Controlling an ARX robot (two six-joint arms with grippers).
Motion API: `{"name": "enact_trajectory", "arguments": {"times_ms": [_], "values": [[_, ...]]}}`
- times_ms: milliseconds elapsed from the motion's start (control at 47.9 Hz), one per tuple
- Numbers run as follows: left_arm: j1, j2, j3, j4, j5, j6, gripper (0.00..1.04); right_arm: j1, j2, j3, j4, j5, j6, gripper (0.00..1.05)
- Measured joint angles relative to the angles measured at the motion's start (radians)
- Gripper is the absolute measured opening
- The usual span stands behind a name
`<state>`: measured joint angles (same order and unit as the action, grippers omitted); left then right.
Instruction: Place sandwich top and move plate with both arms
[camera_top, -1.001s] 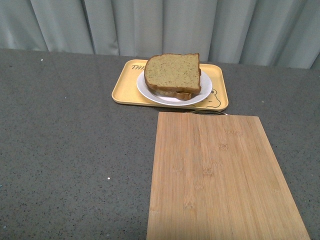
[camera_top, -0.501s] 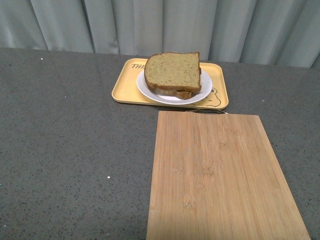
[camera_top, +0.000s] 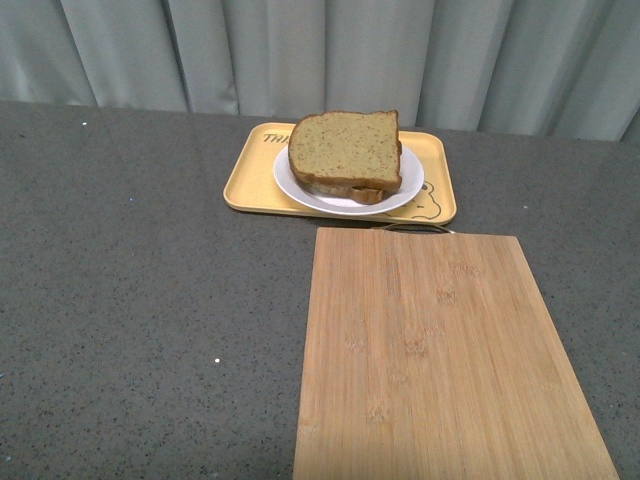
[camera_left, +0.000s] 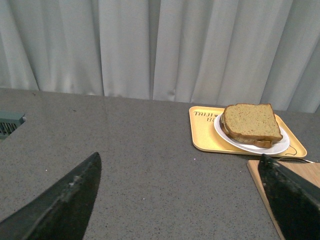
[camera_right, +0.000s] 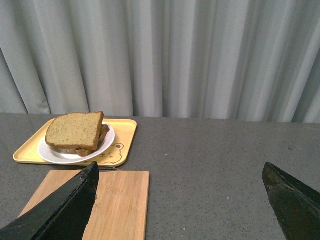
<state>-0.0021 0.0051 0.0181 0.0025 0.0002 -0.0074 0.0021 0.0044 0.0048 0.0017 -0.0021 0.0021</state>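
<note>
While no arm is being shown in the front view, the sandwich top (camera_top: 345, 148) is being carried on the stack on the plate (camera_top: 400, 190), which is resting in the yellow tray (camera_top: 245, 175) behind the cutting board (camera_top: 440, 350). From each wrist view, the left gripper (camera_left: 180, 200) and right gripper (camera_right: 180, 200) are being held wide apart, empty, well short of the plate, presumably readied for a two-sided lift.

We saw the whole scene slip slightly lower in the front view; the plate (camera_top: 349, 186) and cutting board (camera_top: 440, 350) sat a touch lower.
</note>
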Motion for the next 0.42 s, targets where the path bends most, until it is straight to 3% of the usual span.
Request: {"name": "enact_trajectory", "arguments": {"times_ms": [42,417], "values": [[0.0,0.0,0.0,0.0,0.0,0.001,1.0,0.0,0.0,0.0,0.0,0.0,0.0,0.95],[0.0,0.0,0.0,0.0,0.0,0.001,0.98,0.0,0.0,0.0,0.0,0.0,0.0,0.95]]}}
